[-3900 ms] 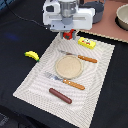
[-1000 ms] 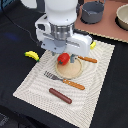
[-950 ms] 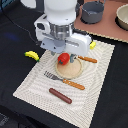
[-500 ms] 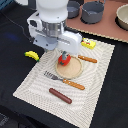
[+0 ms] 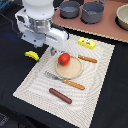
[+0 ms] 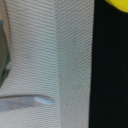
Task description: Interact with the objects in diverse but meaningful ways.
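Note:
The red round fruit [image 5: 64, 59] rests on the far-left part of the round tan plate [image 5: 72, 70]. My gripper [image 5: 51, 50] hangs just beyond the plate towards the exterior view's left, apart from the fruit, open and holding nothing. The yellow banana [image 5: 32, 55] lies on the black table beside the mat; a corner of the banana [image 6: 119, 4] shows in the wrist view. The yellow box [image 5: 86, 43] sits at the mat's far edge. Near the mat's front edge lies the brown sausage [image 5: 60, 95]. No fingers appear in the wrist view.
A striped placemat [image 5: 100, 85] covers the black table [image 5: 12, 75]. A wooden-handled fork [image 5: 65, 81] lies in front of the plate and a knife [image 5: 87, 59] beside it. A grey utensil tip [image 6: 30, 102] shows in the wrist view. Dark pots [image 5: 92, 11] stand at the back.
The plate was empty at first; the red fruit now lies on it. Over the last second my gripper drew off the fruit towards the exterior view's left.

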